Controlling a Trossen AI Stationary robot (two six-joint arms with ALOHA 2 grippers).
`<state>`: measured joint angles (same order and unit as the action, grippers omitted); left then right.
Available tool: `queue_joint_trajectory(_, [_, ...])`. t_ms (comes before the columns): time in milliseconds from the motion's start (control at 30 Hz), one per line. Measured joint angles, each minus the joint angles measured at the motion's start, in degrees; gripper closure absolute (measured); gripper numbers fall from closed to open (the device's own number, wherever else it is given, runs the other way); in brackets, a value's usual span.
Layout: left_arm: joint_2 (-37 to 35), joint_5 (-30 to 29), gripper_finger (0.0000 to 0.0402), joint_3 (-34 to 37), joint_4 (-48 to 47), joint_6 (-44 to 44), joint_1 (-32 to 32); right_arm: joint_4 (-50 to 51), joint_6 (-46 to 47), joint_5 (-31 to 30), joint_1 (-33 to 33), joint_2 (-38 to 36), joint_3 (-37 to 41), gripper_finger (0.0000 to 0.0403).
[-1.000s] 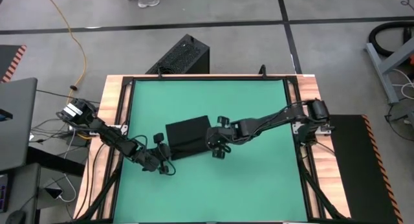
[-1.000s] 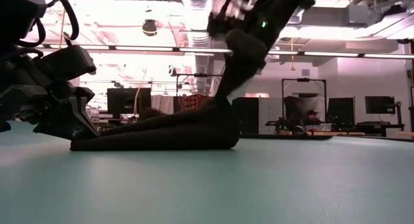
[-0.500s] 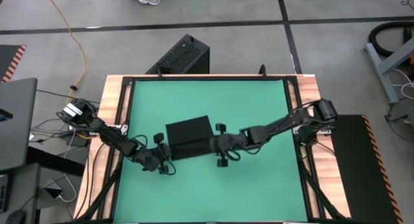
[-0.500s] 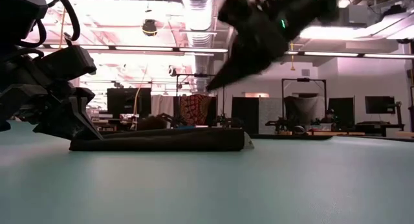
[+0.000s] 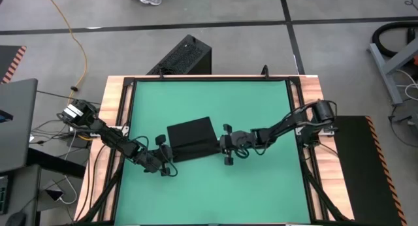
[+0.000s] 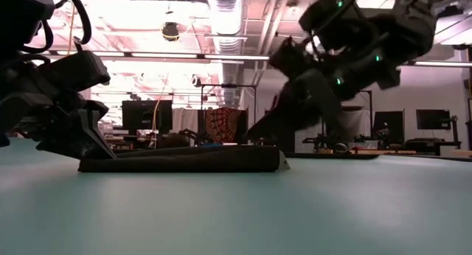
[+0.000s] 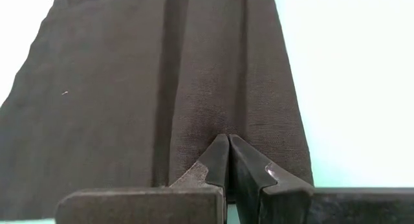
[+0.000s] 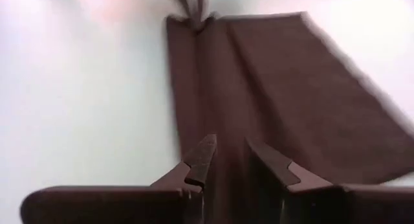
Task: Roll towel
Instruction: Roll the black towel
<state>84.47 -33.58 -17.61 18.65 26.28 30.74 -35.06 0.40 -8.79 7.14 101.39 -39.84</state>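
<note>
High view: towel [image 5: 191, 139] flat between both claws.

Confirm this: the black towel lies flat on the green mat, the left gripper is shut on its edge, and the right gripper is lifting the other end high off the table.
Not quite. The right gripper lifts nothing; the low view shows the towel lying flat along its whole length, with that gripper beside its end. The rest stands: the towel is on the green mat and the left gripper is shut on its edge.

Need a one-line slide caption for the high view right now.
Left gripper shut on the towel at one end of its near edge; right gripper hovers at the other.
</note>
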Motion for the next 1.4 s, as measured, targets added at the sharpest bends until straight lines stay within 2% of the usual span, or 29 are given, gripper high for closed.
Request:
queue_joint_trajectory(233, [0.00,1.85,0.0401,0.00,0.40,1.23,0.00,-7.07,0.44,1.44,-0.20,10.75,-2.32,0.0303])
queue_joint_trajectory(433, [-1.46,2.02,0.0401,-1.72,0.34,-2.35,2.57,-8.61,3.72,1.65,-0.15,13.90,-3.14,0.0303])
queue_joint_trajectory(567, [-5.21,-1.57,0.0401,-6.95,-3.86,-7.86,5.59,-8.00,4.09,1.64,-0.07,13.85,-3.12,0.0303])
queue_joint_trajectory(667, [-6.55,-8.92,0.0401,-10.90,-13.81,-7.62,8.56,-7.73,4.11,1.65,-0.07,13.83,-3.09,0.0303])
queue_joint_trajectory(733, [-6.20,-13.95,0.0401,-12.29,-14.19,-10.26,10.48,-7.75,4.11,1.66,-0.07,13.83,-3.07,0.0303])
queue_joint_trajectory(800, [-4.12,-14.33,0.0401,-12.85,-12.99,-13.22,11.04,-7.68,4.20,1.70,-0.07,13.86,-3.07,0.0303])
queue_joint_trajectory(867, [-1.36,-11.80,0.0396,-12.51,-14.22,-13.64,10.13,-7.71,4.20,1.91,-0.07,13.88,-3.05,0.0303])
queue_joint_trajectory(967, [0.71,-7.59,0.0368,-12.55,-13.79,-12.71,7.48,-7.68,4.28,1.97,-0.07,13.90,-3.03,0.0303])
queue_joint_trajectory(1100, [0.37,-1.13,0.0295,-12.57,-11.21,-9.78,5.08,-7.57,5.31,2.21,-0.07,13.92,-3.01,0.0303])
queue_joint_trajectory(1200, [-0.52,-2.03,0.0233,-12.74,-8.77,-10.65,5.43,-7.52,5.60,2.32,-0.07,13.94,-3.01,0.0303])
queue_joint_trajectory(1300, [-0.47,-5.73,0.0182,-12.72,-9.48,-13.38,6.76,-7.52,5.63,2.62,-0.07,13.95,-3.01,0.0303])
queue_joint_trajectory(1400, [0.02,-8.60,0.0146,-12.67,-13.03,-10.32,7.33,-7.55,5.64,2.66,-0.07,13.96,-2.99,0.0303])
